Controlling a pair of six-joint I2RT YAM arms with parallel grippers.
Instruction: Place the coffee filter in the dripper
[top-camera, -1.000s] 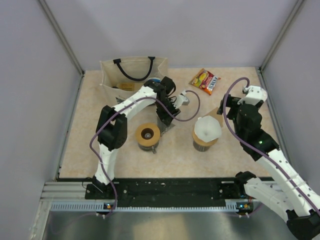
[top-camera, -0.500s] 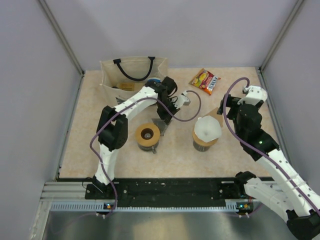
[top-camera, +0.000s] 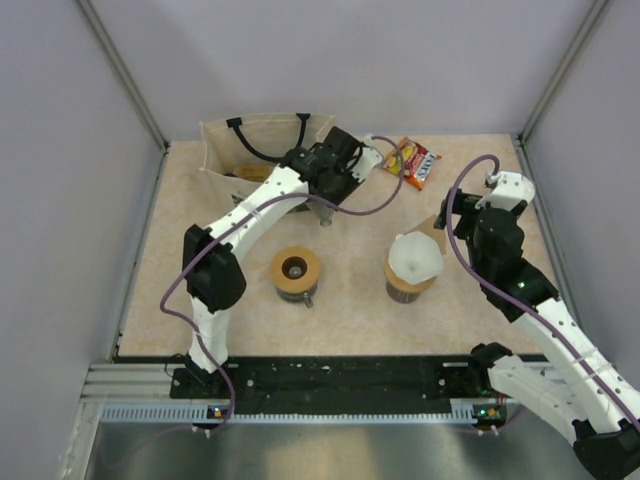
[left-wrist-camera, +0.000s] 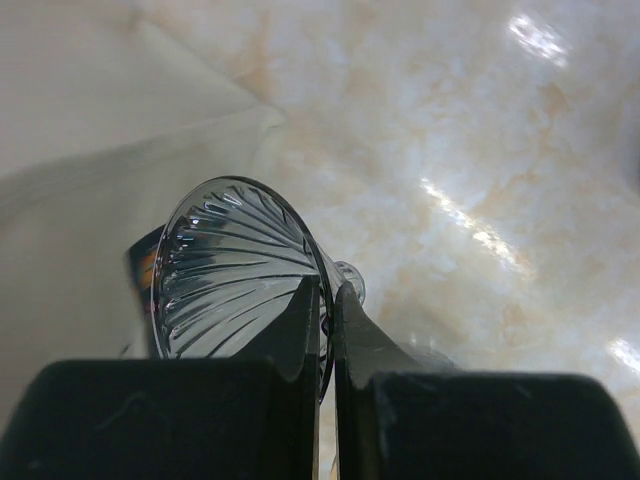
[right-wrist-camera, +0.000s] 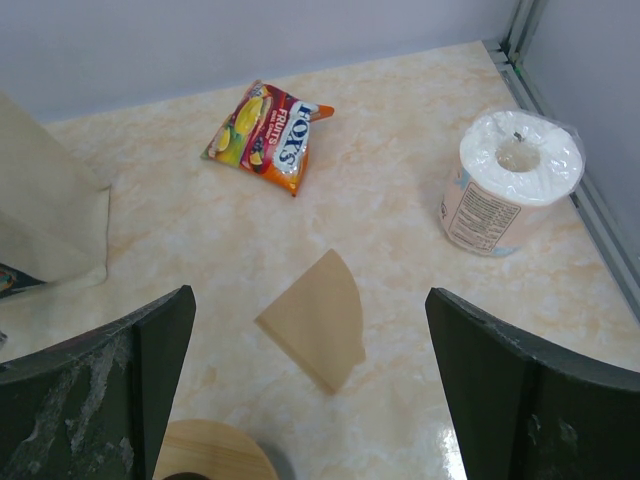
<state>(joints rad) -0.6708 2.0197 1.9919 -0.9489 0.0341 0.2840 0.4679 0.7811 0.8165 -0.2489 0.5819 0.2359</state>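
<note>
A glass server with a flat tan ring on top stands on the table left of centre, with no gripper near it. The coffee filter (right-wrist-camera: 318, 320), a tan folded paper fan, lies flat on the table below my right gripper (right-wrist-camera: 308, 300), whose jaws stand wide open and apart from it. In the top view the filter (top-camera: 437, 222) shows partly behind that gripper (top-camera: 447, 215). My left gripper (left-wrist-camera: 328, 285) is shut on the rim of the dripper, a clear ribbed cone, held near the bag (top-camera: 322, 200).
A canvas tote bag (top-camera: 262, 150) stands at the back left. A candy packet (right-wrist-camera: 265, 135) lies at the back centre, a wrapped paper roll (right-wrist-camera: 510, 180) by the right wall. A white translucent cone (top-camera: 413, 258) sits in a second tan ring (right-wrist-camera: 210, 455).
My left gripper shut on the dripper's rim beside the glass server and carried it toward the back, next to the bag. The right arm has not moved.
</note>
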